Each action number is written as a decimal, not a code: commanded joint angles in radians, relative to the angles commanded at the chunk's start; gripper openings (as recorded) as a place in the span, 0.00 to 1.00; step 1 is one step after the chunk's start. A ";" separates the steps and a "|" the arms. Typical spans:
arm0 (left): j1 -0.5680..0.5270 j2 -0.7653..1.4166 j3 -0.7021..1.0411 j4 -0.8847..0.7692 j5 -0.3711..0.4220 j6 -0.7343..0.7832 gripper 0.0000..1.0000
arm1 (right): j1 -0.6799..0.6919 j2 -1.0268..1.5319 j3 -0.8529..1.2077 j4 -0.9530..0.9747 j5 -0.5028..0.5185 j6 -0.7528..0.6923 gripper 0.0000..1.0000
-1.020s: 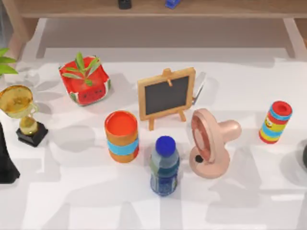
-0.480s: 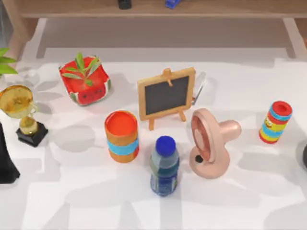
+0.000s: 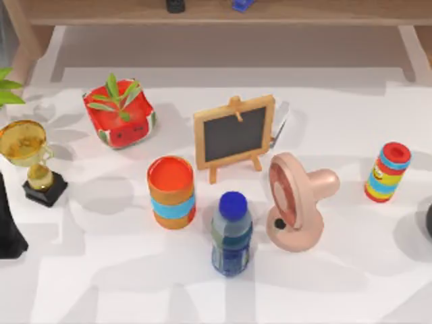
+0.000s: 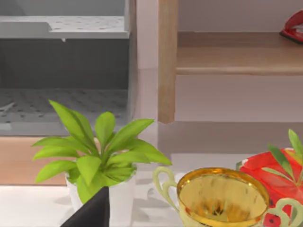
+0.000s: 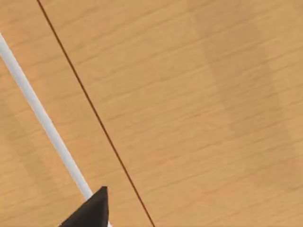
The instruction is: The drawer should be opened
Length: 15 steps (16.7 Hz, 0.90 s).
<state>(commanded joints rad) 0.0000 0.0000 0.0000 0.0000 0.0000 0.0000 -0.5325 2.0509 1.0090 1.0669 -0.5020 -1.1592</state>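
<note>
Apparently the right gripper (image 5: 90,210) is facing the wooden drawer front (image 5: 189,94) beside its white handle (image 5: 42,118), lining up a pull; its grasp is impossible to tell.

The middle of the white table (image 3: 351,270) is crowded. A small chalkboard easel (image 3: 234,133) stands just behind a pink fan (image 3: 295,201), a blue-capped bottle (image 3: 231,233) and an orange can with a blue band (image 3: 171,192); the gaps between these four are narrow. A red watermelon pot with a plant (image 3: 120,113) and a gold trophy (image 3: 30,158) block the left side. A striped can (image 3: 388,171) stands alone at the right, with open table around it. The front strip and the far strip before the wooden shelf (image 3: 216,13) are free.
</note>
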 joint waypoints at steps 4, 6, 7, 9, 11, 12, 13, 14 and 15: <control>0.000 0.000 0.000 0.000 0.000 0.000 1.00 | 0.044 0.178 0.068 0.102 0.051 -0.279 1.00; 0.000 0.000 0.000 0.000 0.000 0.000 1.00 | 0.060 0.228 0.085 0.130 0.068 -0.357 1.00; 0.000 0.000 0.000 0.000 0.000 0.000 1.00 | 0.067 0.242 0.089 0.137 0.074 -0.381 1.00; 0.000 0.000 0.000 0.000 0.000 0.000 1.00 | 0.073 0.250 0.090 0.141 0.079 -0.398 1.00; 0.000 0.000 0.000 0.000 0.000 0.000 1.00 | 0.073 0.250 0.090 0.141 0.079 -0.398 1.00; 0.000 0.000 0.000 0.000 0.000 0.000 1.00 | 0.073 0.250 0.090 0.141 0.079 -0.398 1.00; 0.000 0.000 0.000 0.000 0.000 0.000 1.00 | 0.068 0.248 0.086 0.139 0.078 -0.397 1.00; 0.000 0.000 0.000 0.000 0.000 0.000 1.00 | 0.069 0.249 0.089 0.137 0.078 -0.397 1.00; 0.000 0.000 0.000 0.000 0.000 0.000 1.00 | 0.072 0.254 0.102 0.132 0.080 -0.398 1.00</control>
<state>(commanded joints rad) 0.0000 0.0000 0.0000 0.0000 0.0000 0.0000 -0.4602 2.3047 1.1105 1.1990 -0.4224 -1.5572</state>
